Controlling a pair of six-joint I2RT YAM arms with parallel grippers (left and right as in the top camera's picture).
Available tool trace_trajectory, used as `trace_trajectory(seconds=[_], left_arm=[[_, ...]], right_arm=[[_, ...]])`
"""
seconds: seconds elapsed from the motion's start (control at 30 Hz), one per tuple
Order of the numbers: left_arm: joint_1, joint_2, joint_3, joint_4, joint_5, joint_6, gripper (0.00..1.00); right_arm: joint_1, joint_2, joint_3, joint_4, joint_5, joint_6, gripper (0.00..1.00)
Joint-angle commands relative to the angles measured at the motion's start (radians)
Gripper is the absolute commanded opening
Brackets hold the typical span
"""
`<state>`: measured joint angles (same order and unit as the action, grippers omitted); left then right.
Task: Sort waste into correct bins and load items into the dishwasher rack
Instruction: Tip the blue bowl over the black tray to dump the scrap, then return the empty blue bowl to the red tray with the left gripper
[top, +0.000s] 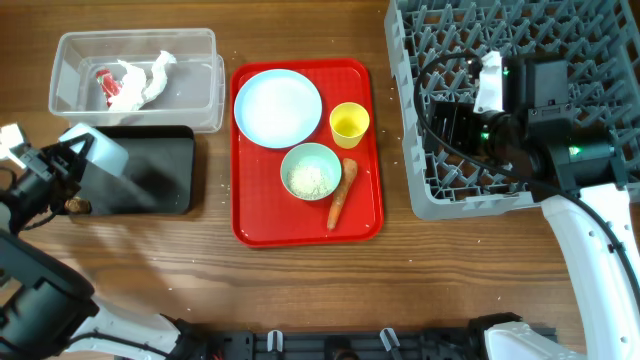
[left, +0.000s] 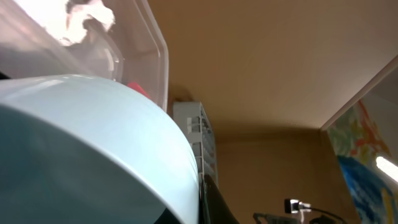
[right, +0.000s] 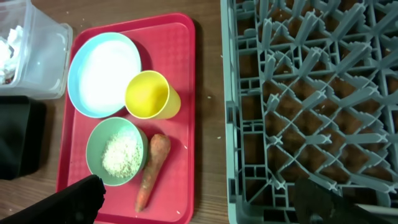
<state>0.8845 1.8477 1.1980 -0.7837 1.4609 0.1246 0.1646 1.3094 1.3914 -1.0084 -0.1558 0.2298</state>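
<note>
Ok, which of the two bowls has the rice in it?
The pale green bowl on the red tray, beside the carrot. The light blue bowl is off that tray, above the black tray.

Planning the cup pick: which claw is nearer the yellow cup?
Right. Right claw sits over the dishwasher rack beside the yellow cup; left claw, holding the light blue bowl, is beyond the red tray.

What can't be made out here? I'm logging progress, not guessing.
Inside of the light blue bowl: not shown overhead; left wrist view shows only its outer wall.
Left end of the black tray: overhead, bowl and left arm cover it.
Middle of the dishwasher rack: overhead, the right arm hides it.
The small brown lump: too small overhead to identify.
</note>
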Motion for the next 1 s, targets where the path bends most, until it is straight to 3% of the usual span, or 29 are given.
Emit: trace_trajectory(seconds=[0.0,0.23,0.47,0.7,0.97], left_arm=[[-0.104,-0.176,-0.003,-0.011,-0.086,-0.018,0.04],[-0.433,-0.483,-0.003,-0.021,-0.535,-0.220,0.04],[-0.850,-0.533,-0.003,-0.117,-0.981,-0.295,0.04],[-1.092,-0.462,-0.003,-0.172,-1.222,-0.298,0.04],[-1.223,-0.283,-0.003,-0.274,-1.273,-0.297,0.04]], right_arm=[[-0.002,0.011,0.020,0.016,-0.001,-0.017,1.00],[-0.002,0.011,0.020,0.016,-0.001,-0.017,1.00],[-0.002,0.011,0.020,0.013,-0.001,-0.018,1.00],[-0.002,0.011,0.020,0.011,-0.001,-0.017,1.00],[-0.002,0.011,0.020,0.014,0.000,-0.019,1.00]])
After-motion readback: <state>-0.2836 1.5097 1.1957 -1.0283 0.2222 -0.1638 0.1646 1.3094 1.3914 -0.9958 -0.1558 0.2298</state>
